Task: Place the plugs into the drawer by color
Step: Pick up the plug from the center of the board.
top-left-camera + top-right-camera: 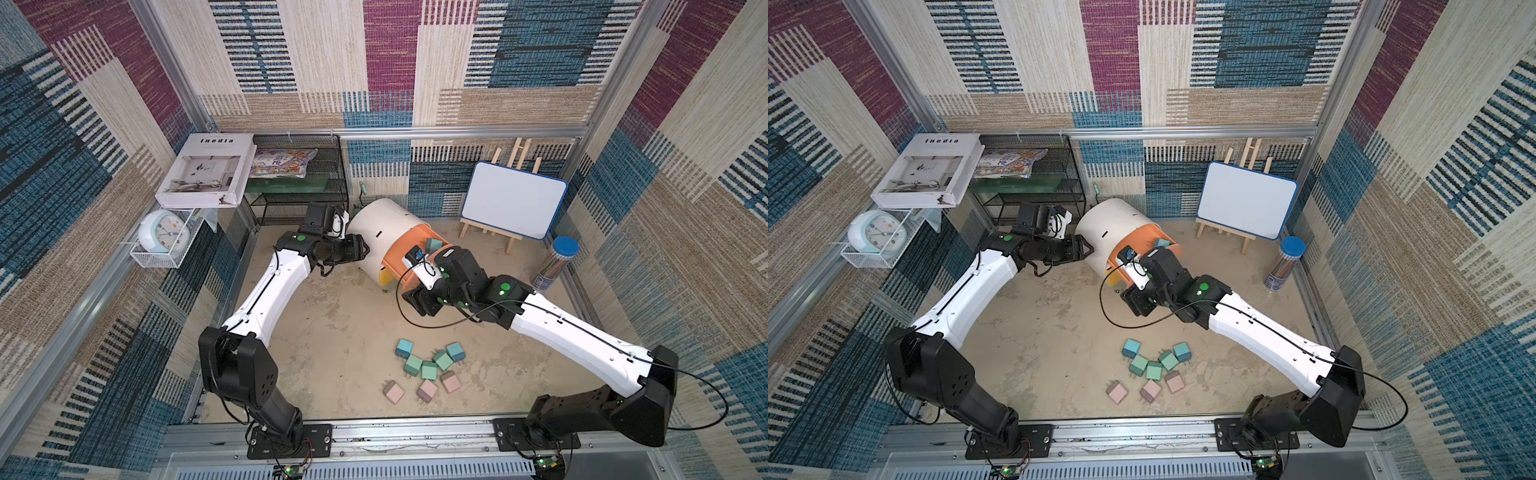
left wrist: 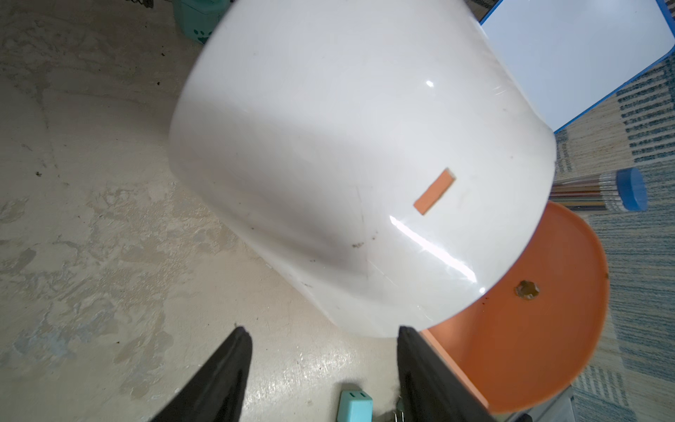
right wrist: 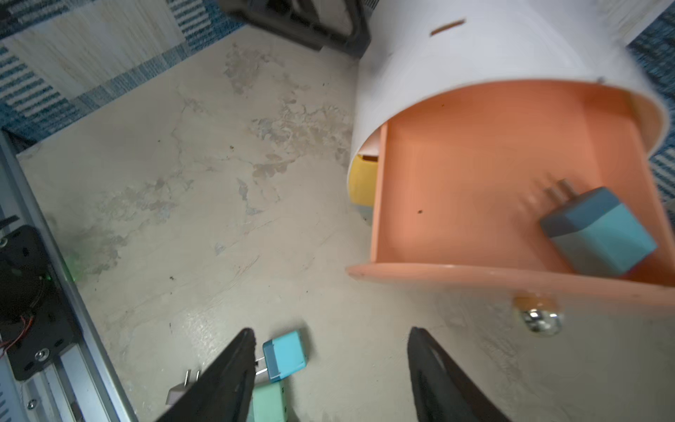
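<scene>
1. The drawer cabinet (image 1: 386, 232), white and barrel-shaped, stands at the back of the worktop (image 1: 332, 332). Its peach drawer (image 3: 475, 164) is pulled out, and the yellow drawer (image 3: 361, 182) under it is shut.
2. One light blue plug (image 3: 599, 234) lies in the peach drawer, close to the front wall.
3. Eight other plugs (image 1: 429, 370) lie in a loose group on the worktop: two blue, three green, three pink.
4. The left arm reaches to the cabinet's white side wall. The left end effector (image 2: 322, 329) has its fingers spread with nothing between them, and the tips are just beside the wall.
5. The right arm bends in front of the open drawer. The right end effector (image 3: 331, 330) points down at the worktop, with its fingers spread and empty.
6. The plug in the drawer is apart from the right end effector, behind the drawer front. In the right wrist view, one blue plug of the group lies just beside a finger (image 3: 233, 365).
</scene>
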Motion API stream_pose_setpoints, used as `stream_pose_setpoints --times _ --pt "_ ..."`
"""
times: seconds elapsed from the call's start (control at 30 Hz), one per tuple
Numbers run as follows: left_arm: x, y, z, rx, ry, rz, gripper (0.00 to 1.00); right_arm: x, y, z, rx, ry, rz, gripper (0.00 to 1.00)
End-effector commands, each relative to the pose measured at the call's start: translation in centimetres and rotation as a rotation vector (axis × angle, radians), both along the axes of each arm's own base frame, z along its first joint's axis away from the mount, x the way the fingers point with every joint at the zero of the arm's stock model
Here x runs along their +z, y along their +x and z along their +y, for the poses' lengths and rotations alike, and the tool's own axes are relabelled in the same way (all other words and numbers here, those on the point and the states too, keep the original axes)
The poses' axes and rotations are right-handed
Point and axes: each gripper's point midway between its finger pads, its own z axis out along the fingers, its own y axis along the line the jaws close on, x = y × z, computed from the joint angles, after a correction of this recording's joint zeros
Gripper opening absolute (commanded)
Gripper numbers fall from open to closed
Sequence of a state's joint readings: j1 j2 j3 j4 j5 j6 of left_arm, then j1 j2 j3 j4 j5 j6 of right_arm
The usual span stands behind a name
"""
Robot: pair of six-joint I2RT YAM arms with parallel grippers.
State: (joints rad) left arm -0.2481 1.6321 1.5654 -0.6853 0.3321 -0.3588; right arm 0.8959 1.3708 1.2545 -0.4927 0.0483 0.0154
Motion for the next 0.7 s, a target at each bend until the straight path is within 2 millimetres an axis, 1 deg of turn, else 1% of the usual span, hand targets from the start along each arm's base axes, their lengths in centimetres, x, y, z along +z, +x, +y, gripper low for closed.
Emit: stream_pose_setpoints --times 0.0,0.07,0.27,0.33,0.47,0.67 --pt "0.8 0.0 0.2 0.004 0.007 -0.023 0.68 -1.4 -1.2 1.3 0.021 0.038 0.009 0.70" --pt "0.8 0.1 0.4 0.008 0.014 -0.027 0.68 -3.7 -2.2 1.6 0.041 0.021 0.043 0.69" --pt "0.9 0.0 0.5 0.013 0.020 -0.033 0.68 -9.6 -3.3 1.4 0.063 -0.085 0.138 0.68" --pt "1.0 0.0 0.5 0.011 0.022 -0.035 0.68 -11.3 -3.7 1.3 0.072 -0.110 0.165 0.68" --pt "1.0 -0.1 0.6 0.011 0.021 -0.037 0.68 -14.0 -4.4 1.5 0.109 -0.139 0.211 0.68" --pt "1.0 -0.1 0.4 0.004 0.013 -0.034 0.68 -17.2 -4.7 1.8 0.137 -0.216 0.274 0.66"
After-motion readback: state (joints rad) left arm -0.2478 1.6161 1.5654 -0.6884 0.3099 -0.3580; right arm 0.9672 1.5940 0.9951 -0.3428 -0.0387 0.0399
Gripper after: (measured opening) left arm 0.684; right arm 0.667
